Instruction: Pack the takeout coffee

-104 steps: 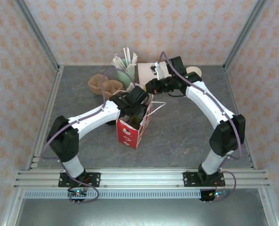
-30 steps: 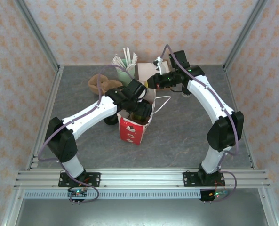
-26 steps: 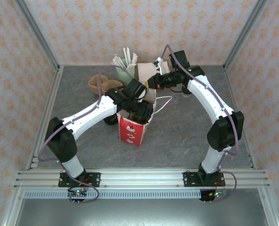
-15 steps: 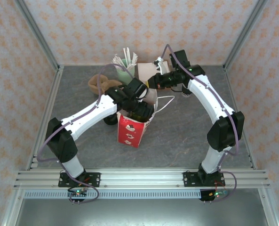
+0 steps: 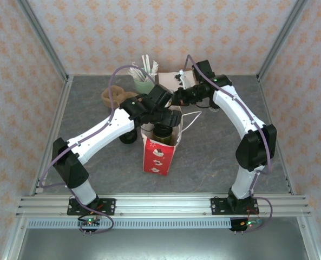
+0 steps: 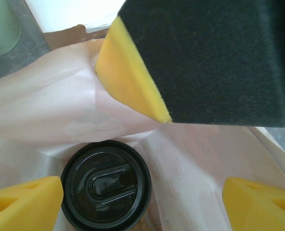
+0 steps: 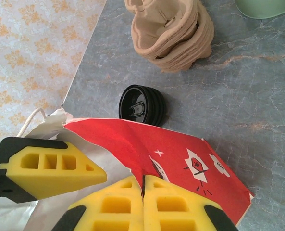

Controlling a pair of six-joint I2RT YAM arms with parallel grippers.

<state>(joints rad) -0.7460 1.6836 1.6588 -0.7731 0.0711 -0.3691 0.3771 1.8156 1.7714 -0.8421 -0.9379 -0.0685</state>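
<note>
The takeout coffee (image 5: 161, 131), a dark cup with a round black lid (image 6: 105, 191), stands inside the red-and-white paper bag (image 5: 159, 156), against its white lining. My left gripper (image 5: 163, 119) hovers just above the bag's mouth. Its yellow fingers (image 6: 24, 203) stand wide open either side of the lid, the lid lying close to the left one, and they grip nothing. My right gripper (image 7: 143, 187) is shut on the torn top rim of the bag (image 7: 180, 154) and shows at the bag's far edge (image 5: 177, 101).
A low pile of black lids (image 7: 142, 104) lies on the table left of the bag (image 5: 129, 136). A stack of brown pulp carriers (image 5: 117, 97) and a green cup of stirrers (image 5: 144, 81) stand behind. The bag's white handle loop (image 5: 192, 115) hangs to the right.
My left gripper has risen out of the bag, still open. The coffee's lid now shows in the bag's mouth. The bag has shifted slightly right and stands straighter.
</note>
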